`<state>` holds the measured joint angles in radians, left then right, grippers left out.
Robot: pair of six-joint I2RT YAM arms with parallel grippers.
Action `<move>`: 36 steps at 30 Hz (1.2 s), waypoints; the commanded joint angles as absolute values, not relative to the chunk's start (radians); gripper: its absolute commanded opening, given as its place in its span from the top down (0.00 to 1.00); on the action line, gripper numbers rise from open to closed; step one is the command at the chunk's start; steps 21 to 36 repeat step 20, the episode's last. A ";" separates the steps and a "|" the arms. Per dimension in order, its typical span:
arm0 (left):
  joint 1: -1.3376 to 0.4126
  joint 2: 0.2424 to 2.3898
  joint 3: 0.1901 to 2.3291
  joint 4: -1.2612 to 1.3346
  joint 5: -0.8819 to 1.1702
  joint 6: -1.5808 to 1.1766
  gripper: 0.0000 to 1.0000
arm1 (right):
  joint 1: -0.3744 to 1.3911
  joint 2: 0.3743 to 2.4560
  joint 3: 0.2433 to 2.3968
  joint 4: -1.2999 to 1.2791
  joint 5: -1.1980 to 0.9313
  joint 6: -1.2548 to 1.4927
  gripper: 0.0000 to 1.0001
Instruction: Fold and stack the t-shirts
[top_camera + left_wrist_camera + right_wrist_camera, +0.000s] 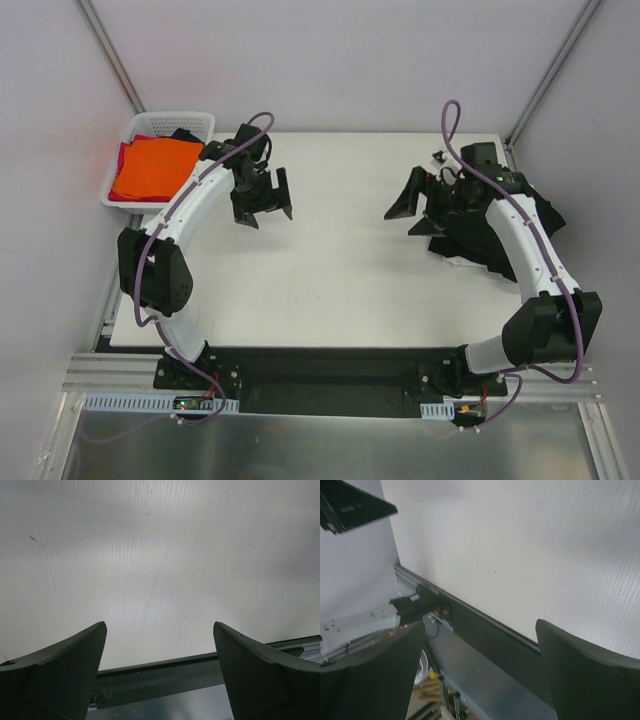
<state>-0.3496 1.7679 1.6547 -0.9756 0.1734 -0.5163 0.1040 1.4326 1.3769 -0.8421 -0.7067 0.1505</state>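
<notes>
A: Grippers?
B: The left gripper (264,208) and the right gripper (412,220) both gape empty over the worktop (340,280).
A: Shirts?
B: An orange t-shirt (155,165) tops the basket (165,122) off the far left corner, just left of the left gripper, which is nearer.

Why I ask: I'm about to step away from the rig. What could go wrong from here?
The black t-shirts lie under the right arm near the right edge of the table; a careless sweep could drag them off or unfold them. The orange t-shirt tops a pile in the white basket; the open left gripper might pinch several layers at once or snag the lattice wall.
</notes>
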 commanded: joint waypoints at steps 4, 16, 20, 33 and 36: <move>-0.351 1.660 1.572 -0.982 0.160 -0.552 0.12 | 0.218 1.425 1.410 -1.075 -0.535 -0.038 0.04; -0.351 1.580 1.467 -0.985 0.150 -0.571 0.12 | 0.365 1.519 1.470 -1.011 -0.571 -0.023 0.03; -0.351 1.549 1.437 -0.985 0.140 -0.577 0.12 | 0.371 1.532 1.491 -1.019 -0.519 -0.006 0.03; -0.351 1.549 1.437 -0.985 0.140 -0.577 0.12 | 0.371 1.532 1.491 -1.019 -0.519 -0.006 0.03; -0.351 1.549 1.437 -0.985 0.140 -0.577 0.12 | 0.371 1.532 1.491 -1.019 -0.519 -0.006 0.03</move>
